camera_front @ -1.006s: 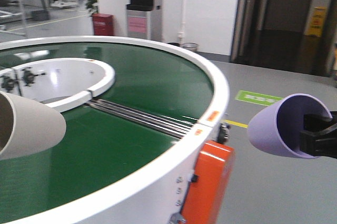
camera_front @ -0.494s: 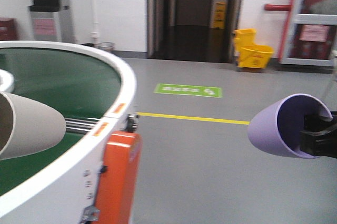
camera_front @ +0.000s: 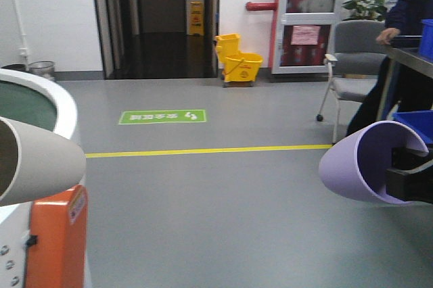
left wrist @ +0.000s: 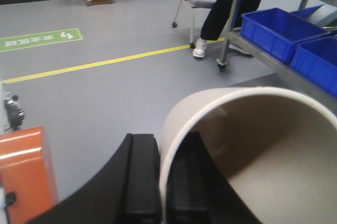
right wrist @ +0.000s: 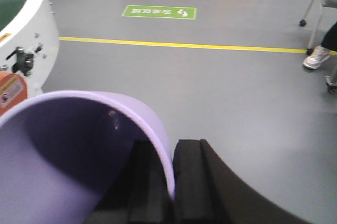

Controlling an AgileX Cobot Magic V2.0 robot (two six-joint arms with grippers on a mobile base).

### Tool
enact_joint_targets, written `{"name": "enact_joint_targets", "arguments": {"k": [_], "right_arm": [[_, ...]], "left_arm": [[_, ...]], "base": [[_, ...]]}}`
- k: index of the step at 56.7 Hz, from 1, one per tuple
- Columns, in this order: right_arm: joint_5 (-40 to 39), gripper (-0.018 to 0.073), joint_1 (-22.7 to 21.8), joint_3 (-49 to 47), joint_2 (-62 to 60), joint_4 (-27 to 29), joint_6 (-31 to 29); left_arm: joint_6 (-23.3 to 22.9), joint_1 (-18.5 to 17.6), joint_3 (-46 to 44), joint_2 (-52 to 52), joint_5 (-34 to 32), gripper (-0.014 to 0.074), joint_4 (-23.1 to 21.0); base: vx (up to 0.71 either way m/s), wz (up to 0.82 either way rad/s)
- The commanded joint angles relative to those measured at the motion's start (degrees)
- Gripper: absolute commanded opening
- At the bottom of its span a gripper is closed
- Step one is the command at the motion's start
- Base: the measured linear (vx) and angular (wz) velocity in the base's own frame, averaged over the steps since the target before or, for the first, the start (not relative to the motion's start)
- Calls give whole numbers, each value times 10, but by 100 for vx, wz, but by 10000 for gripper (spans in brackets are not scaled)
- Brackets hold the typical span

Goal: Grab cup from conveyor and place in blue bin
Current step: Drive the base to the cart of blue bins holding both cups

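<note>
A beige cup (camera_front: pixel 37 159) is held on its side at the left, my left gripper (left wrist: pixel 164 148) shut on its rim (left wrist: pixel 221 98), one finger inside and one outside. A lilac cup (camera_front: pixel 362 163) hangs at the right, its wall (right wrist: pixel 79 145) pinched by my right gripper (right wrist: pixel 169 153). The white rim and side of the conveyor (camera_front: pixel 51 95) and a bit of its green belt show at the far left. A blue bin (camera_front: pixel 416 122) sits low at the right edge behind the lilac cup. The left wrist view shows blue bins (left wrist: pixel 274 27) side by side on a low steel shelf.
A person (camera_front: pixel 399 38) stands at the steel table beside a grey chair (camera_front: pixel 352 65). An orange panel (camera_front: pixel 57 241) juts from the conveyor's side. A yellow line (camera_front: pixel 203 151) crosses the grey floor, with a green floor sign (camera_front: pixel 162 117) and a yellow mop bucket (camera_front: pixel 238 61) beyond it.
The whole view has swung right: the conveyor slid off to the left edge, and the chair, person and blue bin came in. Both cups stay gripped in the same spots.
</note>
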Motion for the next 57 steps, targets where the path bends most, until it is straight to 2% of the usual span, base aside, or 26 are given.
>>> {"name": "enact_joint_targets", "arguments": {"k": [1,57], "right_arm": [[-51,-9,1,-18,-7,-12,-1],[-51,-9,1,-18,-7,-12,-1]], "left_arm": [[-2,1,-15,-6,-40,-6,-24],[-2,1,-15,-6,-40,-6,-24]], "base": [[9,-33],[17,-30]]}}
